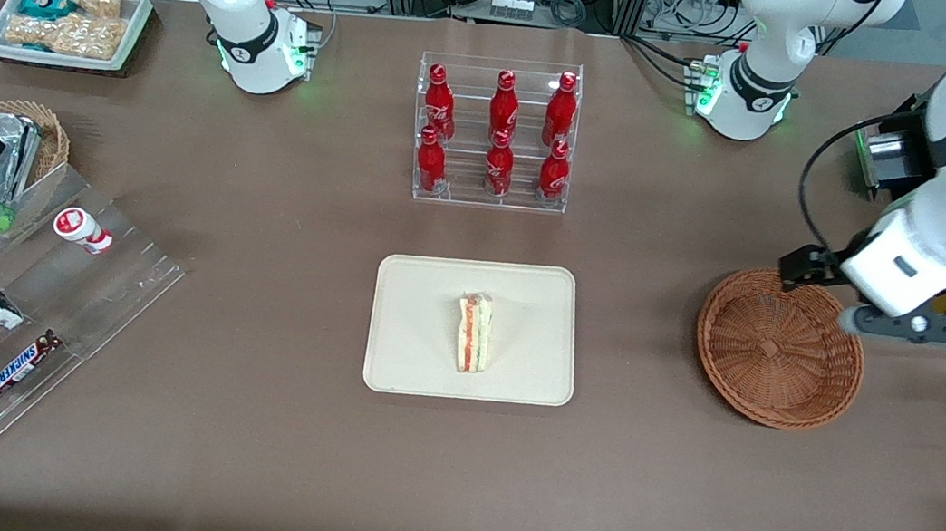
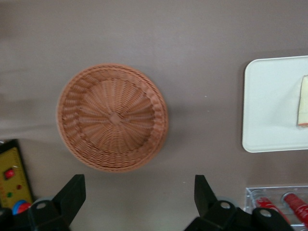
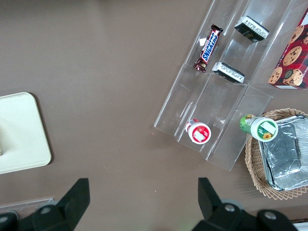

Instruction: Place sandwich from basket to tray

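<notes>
The basket (image 1: 779, 351) is woven brown wicker, ribbed and rough, with a matt finish. Above it hangs the gripper (image 2: 139, 197), its spread fingers (image 2: 72, 192) looking like matt black plastic. The tray (image 1: 475, 329) toward the parked arm's end from the basket is smooth, matt cream, perhaps moulded fibre or plastic. On it the sandwich (image 1: 473, 332) shows soft, porous pale bread. The table (image 1: 279, 423) is covered in a matt brown, cloth-like sheet. The red bottles (image 1: 501, 130) are glossy, standing in a clear, shiny acrylic rack (image 1: 486, 197).
</notes>
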`<state>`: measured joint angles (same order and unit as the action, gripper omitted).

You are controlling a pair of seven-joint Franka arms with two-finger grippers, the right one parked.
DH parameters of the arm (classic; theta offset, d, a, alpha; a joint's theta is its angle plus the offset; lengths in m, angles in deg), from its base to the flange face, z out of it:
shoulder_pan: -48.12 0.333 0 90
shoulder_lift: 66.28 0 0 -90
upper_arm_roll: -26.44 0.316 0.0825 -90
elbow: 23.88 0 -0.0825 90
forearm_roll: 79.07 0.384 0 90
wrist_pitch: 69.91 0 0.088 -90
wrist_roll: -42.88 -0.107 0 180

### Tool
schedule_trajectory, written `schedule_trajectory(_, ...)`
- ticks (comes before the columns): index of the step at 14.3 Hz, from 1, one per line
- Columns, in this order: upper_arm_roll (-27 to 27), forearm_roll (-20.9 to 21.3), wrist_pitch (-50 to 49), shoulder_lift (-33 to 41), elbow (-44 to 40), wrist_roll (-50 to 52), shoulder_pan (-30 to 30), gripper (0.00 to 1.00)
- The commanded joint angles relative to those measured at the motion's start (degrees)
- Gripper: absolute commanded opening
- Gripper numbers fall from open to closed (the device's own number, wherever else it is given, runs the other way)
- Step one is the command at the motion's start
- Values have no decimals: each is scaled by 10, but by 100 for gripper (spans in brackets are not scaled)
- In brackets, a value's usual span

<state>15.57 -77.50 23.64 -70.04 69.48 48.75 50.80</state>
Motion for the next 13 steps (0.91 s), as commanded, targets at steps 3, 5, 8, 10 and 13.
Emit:
schedule_trajectory(3,80,-11,-26,37,-9,-69,-43,100)
schedule_trajectory(5,102,-11,-36,37,-32,-75,-55,100)
schedule_trajectory(8,102,-12,-38,34,-35,-70,-57,100)
schedule_trajectory(10,100,-21,-38,38,-36,-69,-57,100)
schedule_trajectory(13,101,-37,-51,42,-37,-68,-56,100)
